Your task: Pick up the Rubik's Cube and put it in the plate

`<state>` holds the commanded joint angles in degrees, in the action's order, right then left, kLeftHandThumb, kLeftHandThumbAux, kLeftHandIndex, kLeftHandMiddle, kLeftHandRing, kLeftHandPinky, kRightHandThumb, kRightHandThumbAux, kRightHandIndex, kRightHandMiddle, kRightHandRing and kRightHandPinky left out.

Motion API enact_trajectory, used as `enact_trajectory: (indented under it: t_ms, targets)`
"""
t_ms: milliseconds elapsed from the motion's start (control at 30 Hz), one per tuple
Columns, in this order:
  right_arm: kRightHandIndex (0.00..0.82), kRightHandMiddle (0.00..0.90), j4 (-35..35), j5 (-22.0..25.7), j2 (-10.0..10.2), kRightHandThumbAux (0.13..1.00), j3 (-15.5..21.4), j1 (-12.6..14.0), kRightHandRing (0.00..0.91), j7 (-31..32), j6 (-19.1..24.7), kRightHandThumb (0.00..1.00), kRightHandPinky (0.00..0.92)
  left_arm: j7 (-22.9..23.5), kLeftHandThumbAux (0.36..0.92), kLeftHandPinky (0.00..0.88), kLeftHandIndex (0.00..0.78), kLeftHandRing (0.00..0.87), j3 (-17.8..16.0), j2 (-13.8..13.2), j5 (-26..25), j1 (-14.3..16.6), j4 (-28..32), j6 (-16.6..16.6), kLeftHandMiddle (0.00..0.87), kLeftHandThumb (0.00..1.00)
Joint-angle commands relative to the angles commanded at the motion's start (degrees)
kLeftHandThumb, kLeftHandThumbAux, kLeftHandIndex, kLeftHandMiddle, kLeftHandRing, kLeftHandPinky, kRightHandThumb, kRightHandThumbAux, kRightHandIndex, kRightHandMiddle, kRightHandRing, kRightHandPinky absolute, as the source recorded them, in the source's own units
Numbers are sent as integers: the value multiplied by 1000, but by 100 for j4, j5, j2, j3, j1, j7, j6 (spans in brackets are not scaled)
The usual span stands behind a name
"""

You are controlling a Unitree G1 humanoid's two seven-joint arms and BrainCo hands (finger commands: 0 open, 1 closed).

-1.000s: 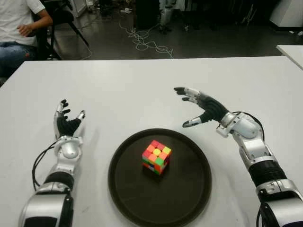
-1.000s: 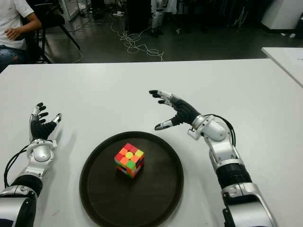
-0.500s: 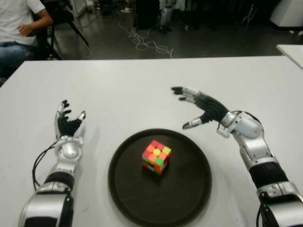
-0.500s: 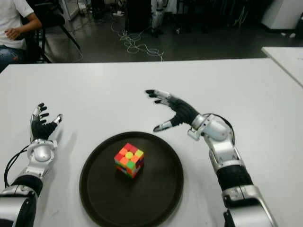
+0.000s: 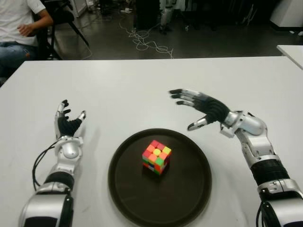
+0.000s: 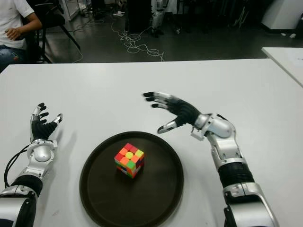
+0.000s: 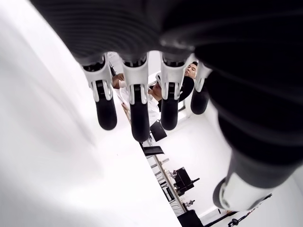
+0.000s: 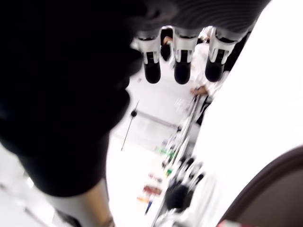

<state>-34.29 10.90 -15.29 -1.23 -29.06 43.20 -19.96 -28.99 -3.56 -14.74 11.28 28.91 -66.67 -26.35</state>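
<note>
On dark plate, Rubik's Cube, no legible writing.

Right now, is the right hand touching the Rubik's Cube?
Apart. In the left eye view the right hand hovers open past the plate's far rim, while the Rubik's Cube sits alone at the plate's middle, with bare plate between them.

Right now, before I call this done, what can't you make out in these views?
- Rubik's Cube underside: hidden against the plate in both eye views.
- Cube in the right wrist view: only a sliver shows at the edge.
- Right hand: clearly raised above the table, but its exact height can't be judged.
- Left hand: contact with the table unclear.
</note>
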Motion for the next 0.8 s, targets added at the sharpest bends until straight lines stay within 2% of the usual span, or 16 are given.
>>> enact_trajectory:
  t_ms: [67,200,333,400,500,667,800]
  targets:
    - [66,54,-387,-149,26,923,125,-199,27,-432,-170,0,42,-16,727,227,110,189,9,-9,15,-1,-12,-11,172,179]
    - [54,40,-1108,-371,-15,919,314,-427,12,-1066,-528,0,16,-28,715,235,112,196,14,-14,22,-5,-23,-36,176,188]
    - [35,28,-2485,-434,-48,924,596,-856,3,-1656,-889,0,8,-42,715,243,113,200,7,-10,23,-4,-37,-58,180,193]
    - [23,22,-3072,-407,-47,927,775,-1078,1,-2080,-861,0,8,-37,718,259,115,208,-3,-12,12,2,-40,-64,186,196]
    - [13,14,-3304,-262,18,936,1036,-1132,0,-2539,-903,0,10,-32,720,263,117,210,2,-21,18,2,-40,-50,188,202]
    - [2,3,-3502,-270,200,941,1283,-1125,0,-3248,-1098,0,8,2,718,254,111,206,3,-37,15,-2,-38,-15,186,187]
    - [3,0,-3608,-261,269,930,1450,-1215,0,-3614,-1081,0,2,14,710,236,108,204,5,-39,10,0,-45,-13,187,179]
